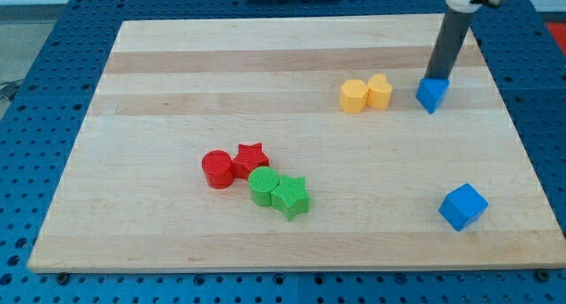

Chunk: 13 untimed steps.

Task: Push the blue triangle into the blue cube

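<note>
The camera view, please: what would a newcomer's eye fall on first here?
Probably the dark rod coming down at the view's top right, with my tip right against the blue triangle. Next, the blue cube sitting alone near the bottom right of the wooden board. Then the red and green cluster left of centre and the yellow pair beside the triangle.

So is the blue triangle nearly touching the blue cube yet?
Not yet. My tip sits at the top side of the blue triangle, so the push can begin. The blue cube waits far toward the view's bottom, and that whole gap is left.
</note>
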Motion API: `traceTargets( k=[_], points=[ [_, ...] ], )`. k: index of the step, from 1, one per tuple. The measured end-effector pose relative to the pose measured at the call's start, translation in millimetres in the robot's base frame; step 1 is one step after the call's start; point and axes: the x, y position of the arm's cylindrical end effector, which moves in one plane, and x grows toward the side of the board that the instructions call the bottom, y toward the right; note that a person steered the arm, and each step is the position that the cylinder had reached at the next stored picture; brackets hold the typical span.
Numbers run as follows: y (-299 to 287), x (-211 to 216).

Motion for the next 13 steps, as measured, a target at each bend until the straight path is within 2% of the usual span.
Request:
traceTargets(
  k=[1, 3, 4, 5, 6, 7, 8, 9, 10, 12, 13],
  points=[
    [-31, 58],
    [-64, 148],
    [-65, 159],
    [-65, 152],
    [-79, 118],
    [-122, 128],
    [-146, 184],
    [-146, 202],
    [-132, 202],
    [-57, 203],
    [-52, 208]
  ],
)
